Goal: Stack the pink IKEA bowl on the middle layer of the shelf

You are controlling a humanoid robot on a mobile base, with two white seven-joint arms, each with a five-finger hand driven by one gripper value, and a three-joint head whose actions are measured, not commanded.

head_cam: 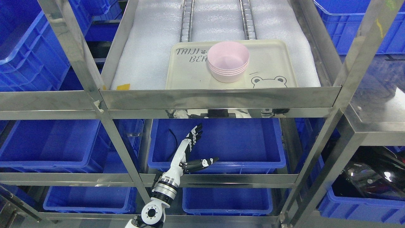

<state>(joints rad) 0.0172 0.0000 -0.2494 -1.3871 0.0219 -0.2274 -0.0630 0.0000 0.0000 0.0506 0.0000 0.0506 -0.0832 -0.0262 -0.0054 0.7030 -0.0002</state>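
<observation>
Bowls (pixel 228 62) sat stacked on tray (pixel 190 74), upper center | left hand (pixel 190 150) hung lower center, fingers spread wide, empty

White arm, black-jointed hand (pixel 192 148), silver wrist.

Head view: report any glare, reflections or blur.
Head view: sharp overall; bright glare streaks on the steel shelf frame; its front rail mirrors the robot beneath; pink bowls and tray evenly lit with soft shadows; left hand crisp, no motion blur.
</observation>
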